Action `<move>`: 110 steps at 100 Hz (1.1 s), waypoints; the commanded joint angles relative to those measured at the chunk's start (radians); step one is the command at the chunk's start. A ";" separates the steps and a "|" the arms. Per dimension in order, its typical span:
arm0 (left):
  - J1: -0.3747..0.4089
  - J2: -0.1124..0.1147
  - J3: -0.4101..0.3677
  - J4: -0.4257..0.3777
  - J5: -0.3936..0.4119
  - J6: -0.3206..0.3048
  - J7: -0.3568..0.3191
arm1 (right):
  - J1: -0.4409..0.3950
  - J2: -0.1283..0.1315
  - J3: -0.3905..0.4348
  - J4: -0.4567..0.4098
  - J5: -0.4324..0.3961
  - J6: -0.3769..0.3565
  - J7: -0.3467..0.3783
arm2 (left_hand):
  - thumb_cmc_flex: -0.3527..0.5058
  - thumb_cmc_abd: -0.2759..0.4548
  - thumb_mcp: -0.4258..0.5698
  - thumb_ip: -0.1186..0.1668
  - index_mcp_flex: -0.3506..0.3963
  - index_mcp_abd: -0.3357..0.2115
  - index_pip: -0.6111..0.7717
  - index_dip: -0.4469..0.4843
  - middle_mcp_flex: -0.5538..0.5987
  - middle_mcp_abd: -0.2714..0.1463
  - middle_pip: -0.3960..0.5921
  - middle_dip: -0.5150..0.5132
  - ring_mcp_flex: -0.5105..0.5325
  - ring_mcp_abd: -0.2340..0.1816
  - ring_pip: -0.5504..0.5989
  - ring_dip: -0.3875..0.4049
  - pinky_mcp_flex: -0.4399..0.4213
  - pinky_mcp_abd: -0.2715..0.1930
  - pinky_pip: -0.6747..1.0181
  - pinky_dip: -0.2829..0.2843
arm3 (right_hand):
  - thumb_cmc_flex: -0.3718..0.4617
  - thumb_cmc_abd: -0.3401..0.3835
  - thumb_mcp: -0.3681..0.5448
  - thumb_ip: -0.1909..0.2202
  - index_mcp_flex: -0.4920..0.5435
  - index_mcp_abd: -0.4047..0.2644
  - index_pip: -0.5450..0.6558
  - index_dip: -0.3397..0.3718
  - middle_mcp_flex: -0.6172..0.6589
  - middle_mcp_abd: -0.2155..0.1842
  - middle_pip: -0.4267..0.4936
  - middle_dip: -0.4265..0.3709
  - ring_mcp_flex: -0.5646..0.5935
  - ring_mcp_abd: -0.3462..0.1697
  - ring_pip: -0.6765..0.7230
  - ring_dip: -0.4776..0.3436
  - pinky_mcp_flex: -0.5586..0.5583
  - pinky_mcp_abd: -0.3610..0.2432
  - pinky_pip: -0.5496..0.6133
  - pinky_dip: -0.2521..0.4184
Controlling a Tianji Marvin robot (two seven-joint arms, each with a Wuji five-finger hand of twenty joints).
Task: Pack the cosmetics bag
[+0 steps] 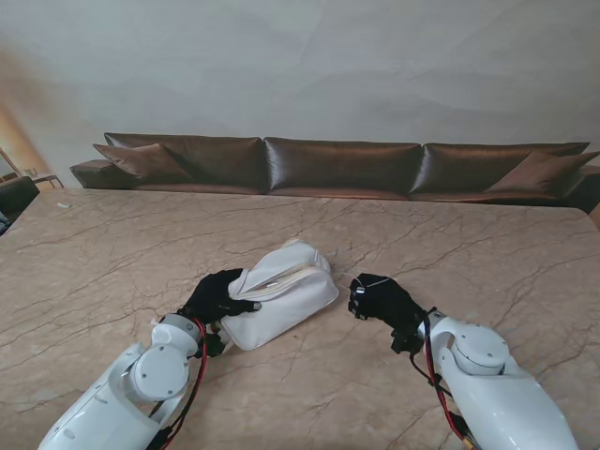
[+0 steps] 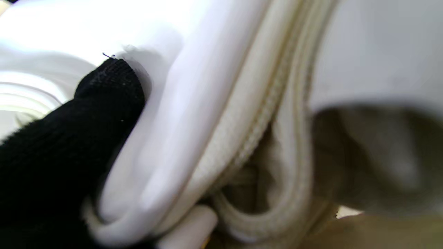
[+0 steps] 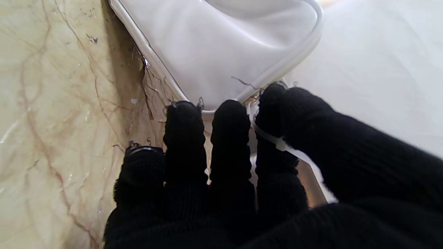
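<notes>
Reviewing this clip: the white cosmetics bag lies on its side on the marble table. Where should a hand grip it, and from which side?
Probably the piped rim beside the zipper opening on the cosmetics bag, approached from the left, where the left hand already pinches it. The rim is a firm raised ridge; the smooth side panels look slack and offer little purchase.

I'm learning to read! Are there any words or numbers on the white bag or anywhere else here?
None: no words, numbers or signs can be read.
White cosmetics bag: plain, no label showing.
Marble table: only veins.
Black-gloved left hand and right hand: no print.
</notes>
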 commanded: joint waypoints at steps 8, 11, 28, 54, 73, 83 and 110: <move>0.004 -0.042 0.035 0.086 -0.100 -0.053 0.021 | -0.026 0.003 0.012 -0.005 0.006 0.002 -0.002 | 0.297 0.180 0.119 0.047 0.089 -0.044 -0.042 0.015 0.030 0.016 -0.090 -0.016 0.048 -0.003 0.046 -0.015 0.015 -0.031 0.028 0.022 | 0.138 -0.023 0.108 0.030 0.111 -0.205 0.110 0.102 0.030 -0.032 0.026 0.010 0.018 -0.016 0.024 0.011 0.010 -0.010 0.023 0.015; 0.001 -0.049 0.041 0.095 -0.121 -0.062 0.032 | -0.029 0.003 0.015 -0.006 0.010 0.004 -0.001 | 0.353 0.215 0.121 0.050 0.147 -0.031 0.008 0.053 0.008 0.017 -0.025 -0.015 0.069 0.004 0.093 -0.002 0.033 -0.028 0.051 0.028 | 0.137 -0.022 0.108 0.029 0.111 -0.204 0.109 0.103 0.030 -0.031 0.026 0.010 0.017 -0.014 0.023 0.010 0.009 -0.009 0.023 0.014; -0.022 -0.080 0.082 0.141 -0.101 -0.072 0.141 | -0.048 0.003 0.035 -0.040 0.028 0.022 -0.007 | 0.464 0.275 0.225 0.175 0.280 -0.089 0.252 0.426 0.039 -0.031 0.373 0.021 0.214 -0.009 0.499 0.081 0.210 0.033 0.261 -0.115 | 0.132 -0.005 0.085 0.021 0.093 -0.215 0.081 0.093 0.026 -0.008 0.029 0.018 0.025 -0.008 0.057 0.027 0.014 -0.011 0.045 0.023; -0.057 -0.060 0.134 0.181 0.067 -0.087 0.164 | -0.081 0.009 0.074 -0.167 0.005 0.061 -0.093 | 0.496 0.193 0.293 0.167 0.333 -0.118 0.255 0.516 0.111 -0.036 0.437 0.106 0.220 -0.027 0.644 0.016 0.240 0.035 0.319 -0.175 | 0.123 0.016 0.073 0.019 0.084 -0.220 0.068 0.074 0.026 0.002 0.036 0.029 0.031 -0.004 0.095 0.054 0.019 -0.010 0.068 0.033; -0.080 -0.050 0.172 0.223 0.155 -0.127 0.190 | -0.083 0.016 0.095 -0.233 -0.036 0.107 -0.131 | 0.495 0.181 0.299 0.164 0.339 -0.124 0.250 0.522 0.118 -0.041 0.433 0.113 0.219 -0.028 0.633 0.009 0.237 0.036 0.312 -0.180 | 0.122 0.022 0.069 0.017 0.077 -0.217 0.067 0.067 0.023 0.003 0.033 0.026 0.031 -0.002 0.098 0.059 0.020 -0.011 0.077 0.035; -0.089 -0.044 0.190 0.233 0.188 -0.131 0.194 | -0.083 0.025 0.103 -0.262 -0.065 0.118 -0.129 | 0.490 0.171 0.306 0.164 0.341 -0.130 0.247 0.524 0.124 -0.044 0.430 0.115 0.220 -0.031 0.637 0.010 0.244 0.030 0.313 -0.183 | 0.120 0.027 0.064 0.016 0.073 -0.218 0.064 0.063 0.022 0.001 0.030 0.024 0.030 -0.003 0.097 0.060 0.021 -0.011 0.078 0.035; -0.094 -0.029 0.209 0.208 0.220 -0.091 0.154 | -0.092 0.042 0.114 -0.338 -0.098 0.121 -0.109 | 0.482 0.157 0.321 0.163 0.342 -0.132 0.244 0.528 0.129 -0.045 0.427 0.121 0.221 -0.037 0.647 0.007 0.250 0.023 0.322 -0.192 | 0.122 0.020 0.065 0.018 0.074 -0.218 0.064 0.056 0.023 -0.002 0.023 0.017 0.030 -0.005 0.091 0.060 0.021 -0.013 0.078 0.034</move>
